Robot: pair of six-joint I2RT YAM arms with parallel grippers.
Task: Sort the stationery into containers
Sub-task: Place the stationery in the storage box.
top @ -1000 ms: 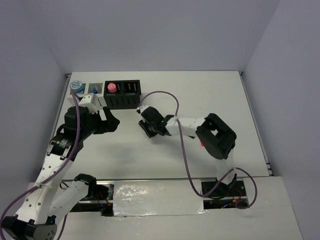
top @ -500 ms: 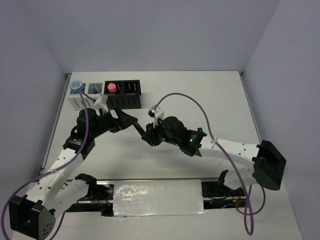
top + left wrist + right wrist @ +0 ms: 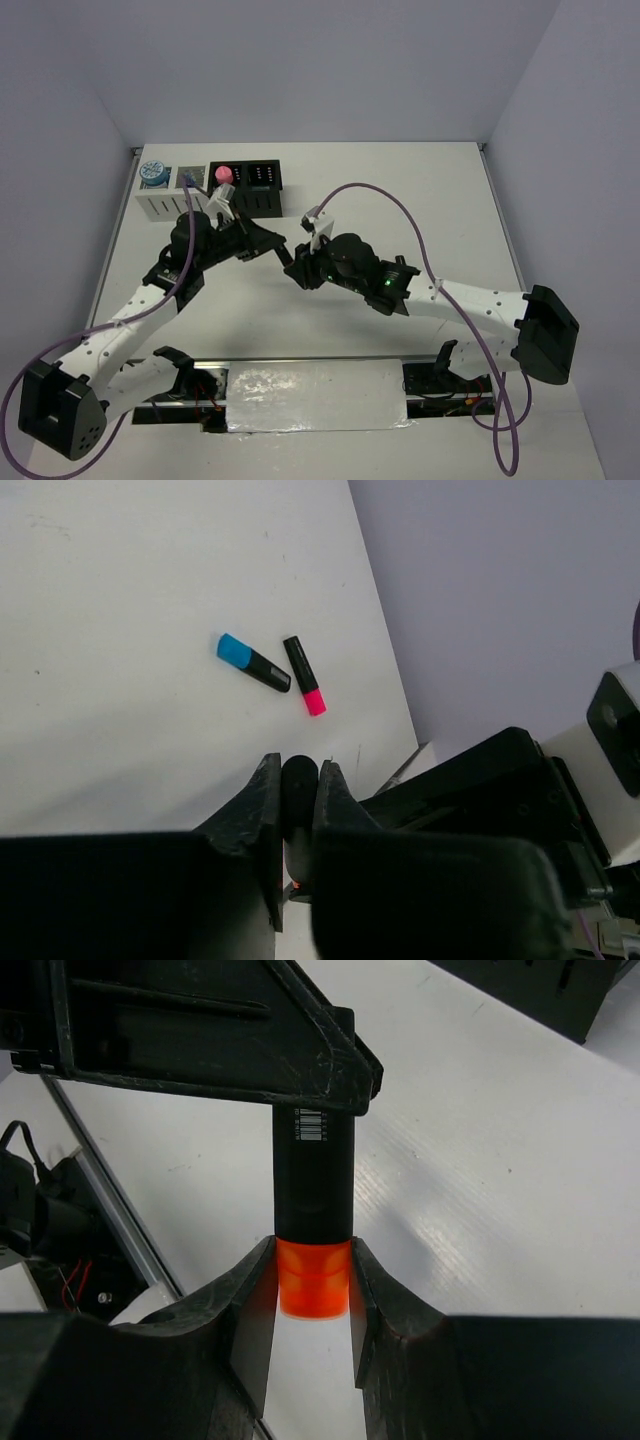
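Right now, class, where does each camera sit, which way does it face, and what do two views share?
Top external: fixed above and behind the bases, looking down on the table; both arms and the four containers show.
Left wrist: on the left arm, facing over the table toward a blue-capped highlighter and a pink-capped highlighter; the left gripper shows.
Right wrist: on the right arm, facing the left gripper; the right gripper shows.
Shared: both wrist views see the orange-capped highlighter, clamped by the left gripper as the right one opens.
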